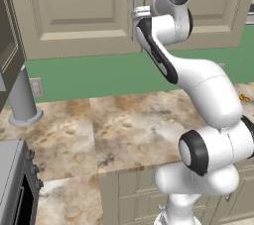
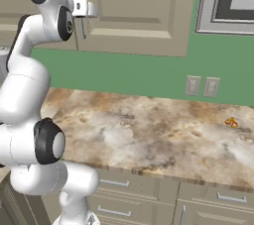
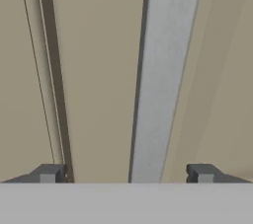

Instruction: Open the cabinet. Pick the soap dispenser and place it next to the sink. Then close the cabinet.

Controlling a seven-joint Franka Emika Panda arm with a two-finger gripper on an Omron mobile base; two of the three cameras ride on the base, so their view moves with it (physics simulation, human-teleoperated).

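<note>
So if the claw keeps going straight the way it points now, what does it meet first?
Most likely the silver bar handle of the cabinet. In the hand view it runs between the two spread fingertips of the claw, with the door panel just behind it. How near it is cannot be judged.

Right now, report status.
Gripper open, fingers astride long silver bar handle. Wide beige wall cabinet doors shut. Nothing in the way.
</note>
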